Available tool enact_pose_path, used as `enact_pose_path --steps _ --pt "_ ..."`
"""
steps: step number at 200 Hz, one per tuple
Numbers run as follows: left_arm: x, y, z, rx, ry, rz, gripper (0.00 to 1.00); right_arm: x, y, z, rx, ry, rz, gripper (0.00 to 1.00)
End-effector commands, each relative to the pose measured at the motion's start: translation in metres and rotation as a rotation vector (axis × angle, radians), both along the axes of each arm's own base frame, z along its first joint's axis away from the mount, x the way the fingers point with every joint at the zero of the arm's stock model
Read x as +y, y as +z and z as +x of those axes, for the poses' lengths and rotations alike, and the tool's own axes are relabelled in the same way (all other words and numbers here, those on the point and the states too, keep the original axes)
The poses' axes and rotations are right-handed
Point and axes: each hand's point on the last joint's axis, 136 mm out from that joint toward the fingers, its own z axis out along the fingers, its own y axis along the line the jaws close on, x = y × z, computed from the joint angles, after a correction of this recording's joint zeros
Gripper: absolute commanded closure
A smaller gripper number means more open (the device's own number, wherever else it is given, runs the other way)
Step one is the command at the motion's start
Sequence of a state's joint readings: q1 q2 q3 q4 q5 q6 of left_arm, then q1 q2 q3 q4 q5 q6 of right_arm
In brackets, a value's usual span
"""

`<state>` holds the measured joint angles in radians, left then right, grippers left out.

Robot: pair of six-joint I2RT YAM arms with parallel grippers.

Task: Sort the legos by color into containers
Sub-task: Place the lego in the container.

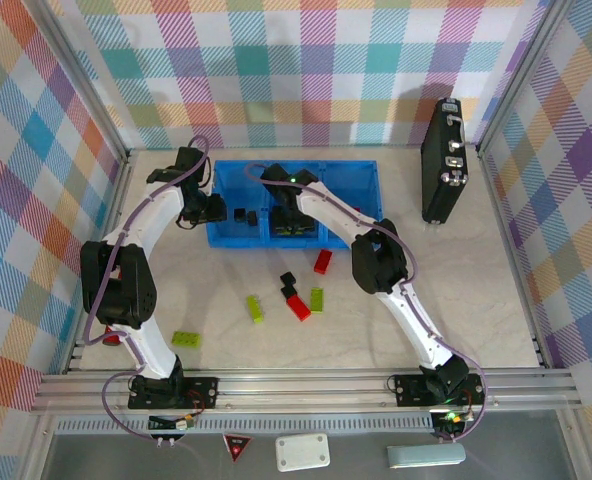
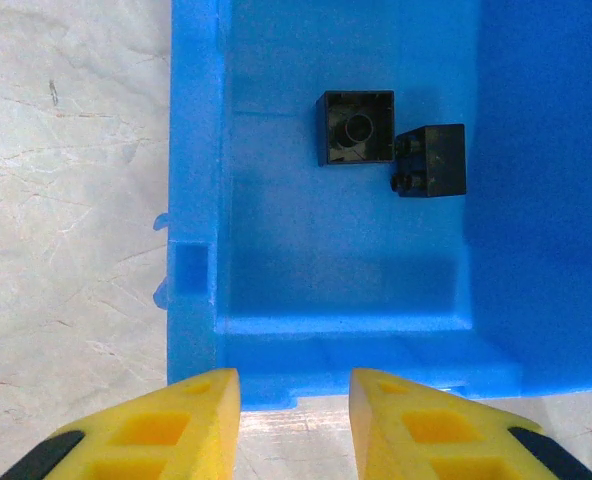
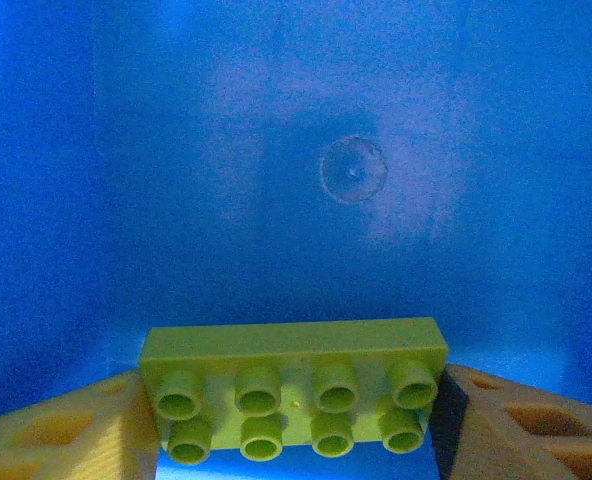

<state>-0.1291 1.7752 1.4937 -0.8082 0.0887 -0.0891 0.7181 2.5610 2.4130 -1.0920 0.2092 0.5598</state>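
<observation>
The blue tray (image 1: 364, 170) holds the three containers. Two black legos (image 2: 356, 127) (image 2: 431, 160) lie in the left compartment. My left gripper (image 2: 294, 385) hangs open just outside that compartment's near wall (image 2: 336, 345), with nothing between its yellow fingers. Down in the middle compartment, my right gripper (image 3: 291, 400) is shut on a lime-green lego (image 3: 294, 350), studs toward the camera, above the blue floor (image 3: 276, 200). Loose on the table are red legos (image 1: 322, 261) (image 1: 298, 308), black ones (image 1: 287, 278) (image 1: 286, 291) and green ones (image 1: 317, 299) (image 1: 255, 308) (image 1: 186, 338).
A tall black case (image 1: 443, 160) with silver latches stands at the back right. A red triangular sign lies by the left arm's base. Checked walls close the table on three sides. The right arm reaches over the tray's right half.
</observation>
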Motion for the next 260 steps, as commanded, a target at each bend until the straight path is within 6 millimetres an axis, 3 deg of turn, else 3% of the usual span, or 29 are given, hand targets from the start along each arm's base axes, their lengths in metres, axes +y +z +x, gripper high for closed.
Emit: enact_pose_path --steps 1,64,172,223,260 --pt "0.006 0.012 -0.003 -0.03 0.019 -0.011 0.65 0.003 0.001 0.004 -0.013 0.006 0.007 0.32" --pt "0.004 0.011 -0.003 -0.026 0.015 -0.018 0.66 0.006 0.013 0.003 -0.015 0.014 0.031 0.28" --pt "0.002 0.009 -0.003 -0.022 0.01 -0.029 0.66 0.005 0.08 -0.002 -0.082 0.03 0.096 0.24" --pt "0.004 0.008 -0.004 -0.017 0.011 -0.02 0.66 0.001 0.107 -0.017 -0.082 0.051 0.107 0.24" --pt "0.003 0.007 -0.004 -0.014 0.008 -0.02 0.66 -0.002 0.12 -0.042 -0.035 0.099 0.104 0.25"
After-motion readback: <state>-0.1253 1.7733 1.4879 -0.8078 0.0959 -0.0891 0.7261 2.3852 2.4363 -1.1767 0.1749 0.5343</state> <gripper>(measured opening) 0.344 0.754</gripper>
